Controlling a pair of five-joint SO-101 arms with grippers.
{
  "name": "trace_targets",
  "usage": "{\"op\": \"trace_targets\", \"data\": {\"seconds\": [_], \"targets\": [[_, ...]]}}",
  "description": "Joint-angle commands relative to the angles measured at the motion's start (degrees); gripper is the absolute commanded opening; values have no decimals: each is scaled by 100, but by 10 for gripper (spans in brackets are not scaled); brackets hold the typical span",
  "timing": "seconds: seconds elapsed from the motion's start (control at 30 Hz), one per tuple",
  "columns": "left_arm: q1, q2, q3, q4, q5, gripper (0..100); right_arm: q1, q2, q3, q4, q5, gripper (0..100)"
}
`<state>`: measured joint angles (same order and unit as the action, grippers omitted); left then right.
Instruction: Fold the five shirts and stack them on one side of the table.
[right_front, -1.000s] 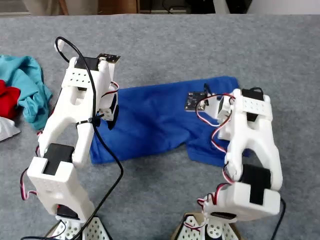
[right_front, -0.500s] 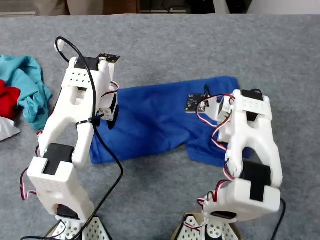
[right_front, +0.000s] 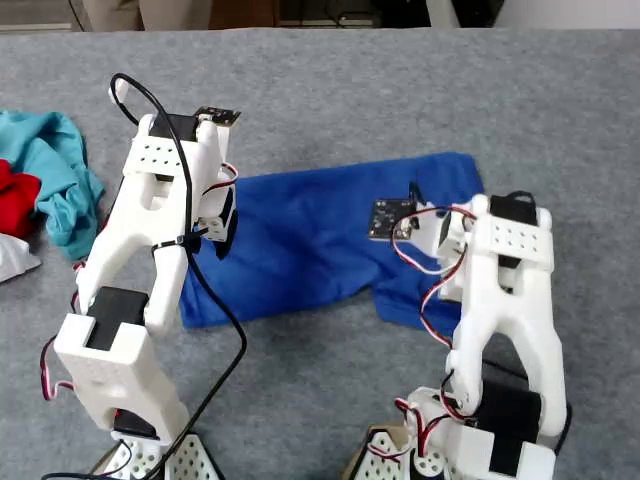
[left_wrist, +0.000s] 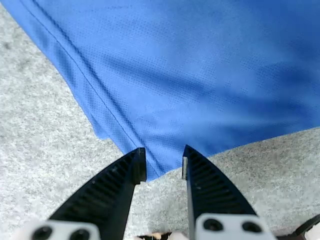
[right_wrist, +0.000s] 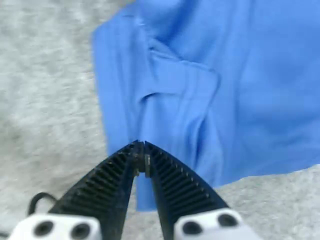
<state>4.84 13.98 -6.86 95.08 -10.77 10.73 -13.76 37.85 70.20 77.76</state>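
A blue shirt (right_front: 310, 235) lies spread flat across the middle of the grey table. In the left wrist view my left gripper (left_wrist: 162, 167) is open a little, its tips just over the shirt's hem (left_wrist: 125, 135) where cloth meets table. My left arm (right_front: 160, 220) stands over the shirt's left edge. My right gripper (right_wrist: 141, 160) is shut, its tips pressed together above a creased, folded-over part of the blue shirt (right_wrist: 210, 75) near its edge. My right arm (right_front: 500, 270) stands over the shirt's right end.
A heap of other shirts lies at the table's left edge: teal (right_front: 55, 170), red (right_front: 15, 188) and white (right_front: 15, 255). Bare grey table (right_front: 400, 90) stretches behind the blue shirt and to its right.
My right arm has drawn back toward the table's front edge, and the shirt's right end has not shifted. The left arm has not moved.
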Motion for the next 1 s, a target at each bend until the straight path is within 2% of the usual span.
{"op": "trace_targets", "data": {"seconds": [0.0,0.13,0.37,0.43,0.57,0.77,0.97], "targets": [[-26,-251,-26,-105,-53,139,48,-66,31,-519,-53,77],[-26,-251,-26,-97,-53,140,48,418,-277,-633,-53,162],[-26,-251,-26,-97,-44,140,48,1385,-804,-633,-53,162],[-26,-251,-26,-97,-35,140,57,1657,-954,-642,-53,139],[-26,-251,-26,-97,-35,140,84,1930,-1121,-589,-53,1],[-26,-251,-26,-97,-44,140,92,1833,-1279,-299,-62,5],[-26,-251,-26,-97,-44,140,84,1077,-1130,9,-62,5]]}}
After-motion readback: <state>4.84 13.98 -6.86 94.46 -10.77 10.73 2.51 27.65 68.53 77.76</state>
